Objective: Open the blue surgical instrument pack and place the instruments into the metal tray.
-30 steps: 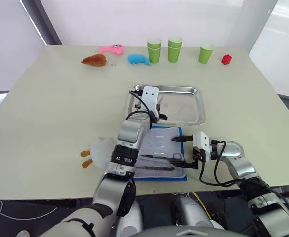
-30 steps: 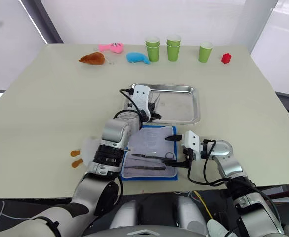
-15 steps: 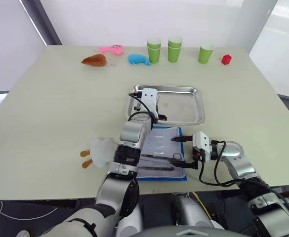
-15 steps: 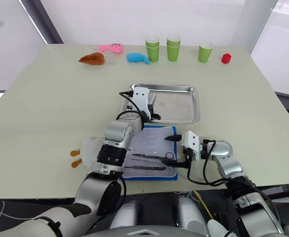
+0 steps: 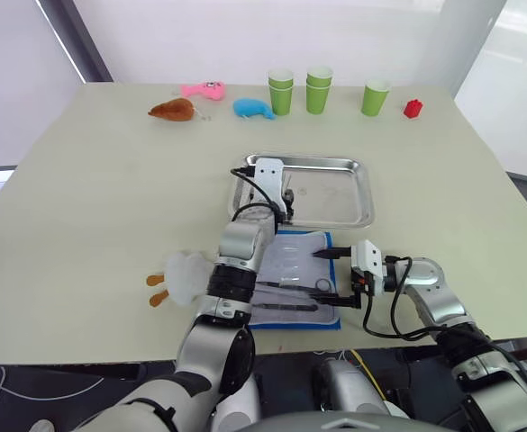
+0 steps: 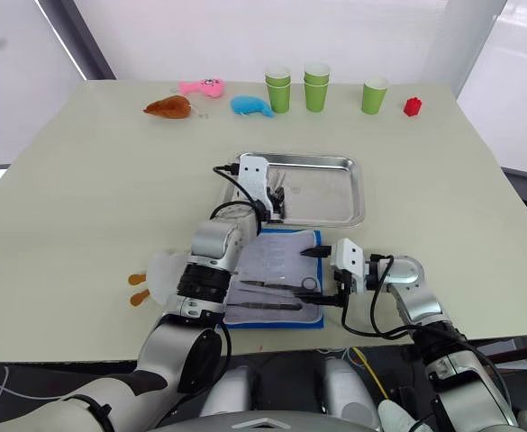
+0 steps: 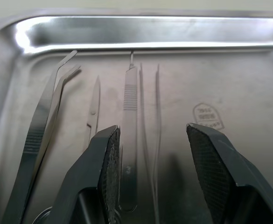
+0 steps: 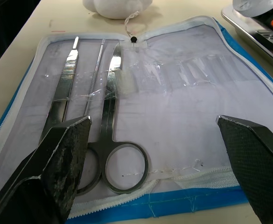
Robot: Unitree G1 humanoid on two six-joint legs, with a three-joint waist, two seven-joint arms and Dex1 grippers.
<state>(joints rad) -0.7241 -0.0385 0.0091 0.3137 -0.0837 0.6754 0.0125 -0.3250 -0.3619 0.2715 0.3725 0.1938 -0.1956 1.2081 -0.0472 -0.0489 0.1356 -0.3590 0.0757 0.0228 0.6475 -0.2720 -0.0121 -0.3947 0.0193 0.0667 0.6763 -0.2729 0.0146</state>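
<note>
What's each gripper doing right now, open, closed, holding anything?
Left gripper: open, empty, above the instruments in the metal tray.
Right gripper: open, empty, over the blue surgical instrument pack.

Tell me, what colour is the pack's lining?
Pale grey-white, edged in blue; the pack shows best in the right wrist view.

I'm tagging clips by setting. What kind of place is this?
Probably a robot test bench, not a clinic: a plain table holds the metal tray and the opened blue surgical instrument pack alongside plush toys and green paper cups.
</note>
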